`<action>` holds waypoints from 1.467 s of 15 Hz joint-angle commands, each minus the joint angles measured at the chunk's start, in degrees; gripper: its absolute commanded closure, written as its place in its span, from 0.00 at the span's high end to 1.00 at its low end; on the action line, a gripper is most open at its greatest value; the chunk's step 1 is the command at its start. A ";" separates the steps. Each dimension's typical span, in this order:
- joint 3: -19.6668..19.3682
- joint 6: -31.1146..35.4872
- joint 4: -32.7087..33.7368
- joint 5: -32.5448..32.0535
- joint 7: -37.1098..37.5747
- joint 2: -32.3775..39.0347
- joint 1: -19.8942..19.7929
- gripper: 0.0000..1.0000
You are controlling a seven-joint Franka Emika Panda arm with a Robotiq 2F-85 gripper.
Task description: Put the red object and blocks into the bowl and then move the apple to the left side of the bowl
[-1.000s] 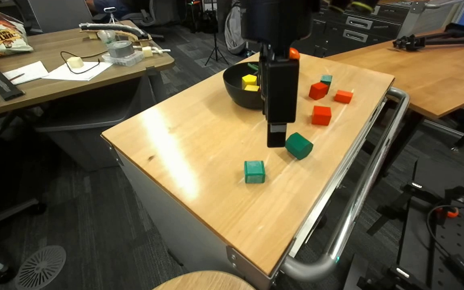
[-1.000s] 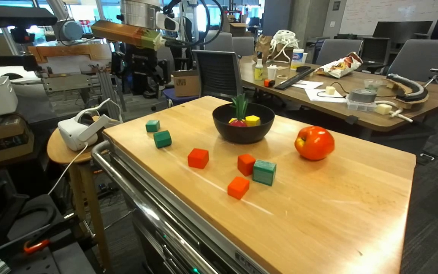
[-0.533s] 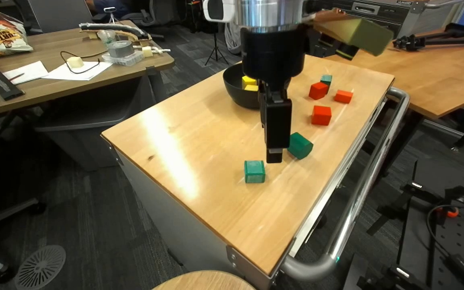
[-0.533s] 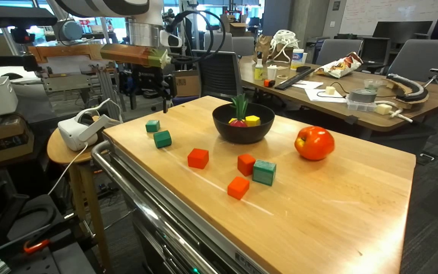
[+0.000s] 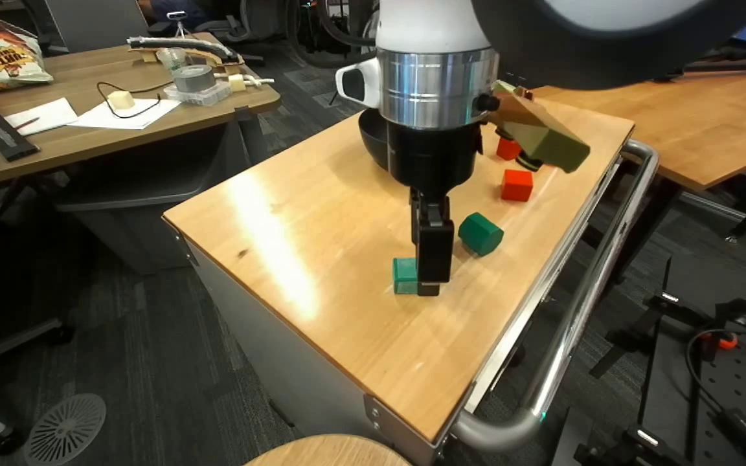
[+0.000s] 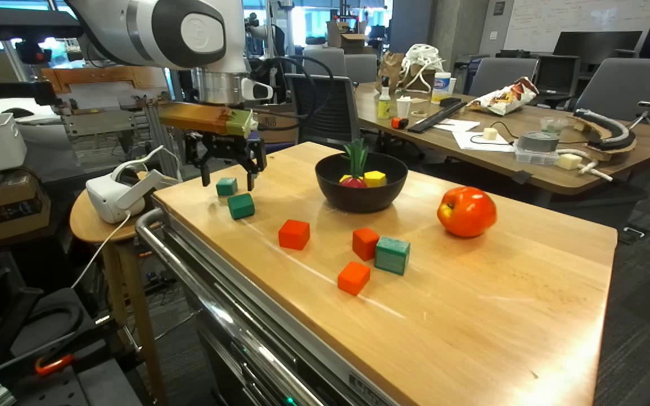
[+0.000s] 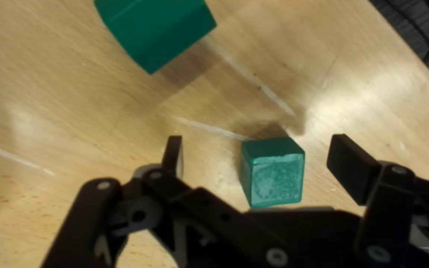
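Observation:
My gripper (image 6: 228, 181) is open, low over the table, around a green cube (image 7: 277, 178). The wrist view shows the cube between the fingers, with gaps on both sides. A green hexagonal block (image 6: 241, 206) lies beside it. Three red blocks, one nearest the gripper (image 6: 294, 234), and another green cube (image 6: 392, 255) lie on the table. The black bowl (image 6: 361, 198) holds a red object (image 6: 353, 182) with green leaves and yellow blocks (image 6: 374, 179). The red apple (image 6: 466, 211) stands beyond the bowl, away from the gripper. The arm hides it in an exterior view.
The wooden table (image 6: 494, 316) has a metal rail (image 5: 580, 310) along one side. A stool with a white headset (image 6: 116, 194) stands by the table's end near the gripper. Another table (image 6: 443, 132) with a snack bag and papers is behind.
The arm has come down and moved toward the table's near end in an exterior view. The gripper, open, is now around the green cube. The blocks, bowl and apple have not moved.

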 commanded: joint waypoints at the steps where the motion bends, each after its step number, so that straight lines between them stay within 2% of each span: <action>1: 0.20 5.70 -0.79 -1.23 1.29 1.32 -0.11 0.65; 6: 0.14 6.83 -0.45 -3.28 2.45 1.57 -0.15 0.27; 8: -0.28 7.13 -0.47 -4.33 3.16 0.39 -0.33 0.15; 11: -2.47 11.32 -0.38 -6.82 5.46 -2.65 -1.98 0.18; 16: -7.79 13.70 3.94 -7.78 6.83 -6.42 -6.89 0.18; 19: -9.92 17.59 6.51 -11.85 12.65 -4.79 -8.85 0.18; 22: -10.62 18.11 8.21 -16.35 18.78 -1.29 -9.28 0.18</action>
